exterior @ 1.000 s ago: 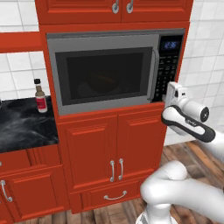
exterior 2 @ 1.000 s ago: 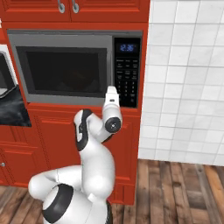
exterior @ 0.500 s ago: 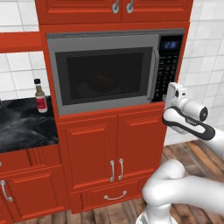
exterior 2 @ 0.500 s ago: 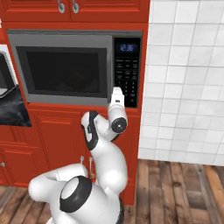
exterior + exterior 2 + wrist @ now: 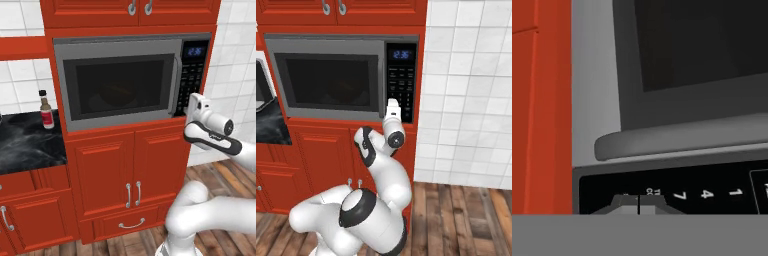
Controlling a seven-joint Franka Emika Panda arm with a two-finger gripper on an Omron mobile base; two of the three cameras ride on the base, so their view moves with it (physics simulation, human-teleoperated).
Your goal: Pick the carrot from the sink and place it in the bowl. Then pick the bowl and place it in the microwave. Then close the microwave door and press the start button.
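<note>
The microwave [image 5: 120, 85] is built into the red cabinets, and the microwave door [image 5: 331, 80] stands closed with its curved bar handle [image 5: 682, 137] beside the keypad. Behind the dark glass a dim round shape, the bowl [image 5: 117, 96], barely shows. The carrot is hidden and the sink is out of view. My gripper [image 5: 189, 108] [image 5: 392, 101] is shut with nothing in it. Its tips [image 5: 638, 204] are pressed together against the low part of the black keypad panel [image 5: 401, 82], near the digit keys.
A black marble counter [image 5: 25, 145] with a small red-labelled bottle [image 5: 46, 111] lies left of the microwave. Red cabinet doors [image 5: 132, 170] and a drawer sit below it. A white tiled wall [image 5: 466, 90] runs on the right, above a wooden floor.
The hand has moved up and in toward the keypad, and the elbow has swung right. The gripper stays shut and the door stays closed.
</note>
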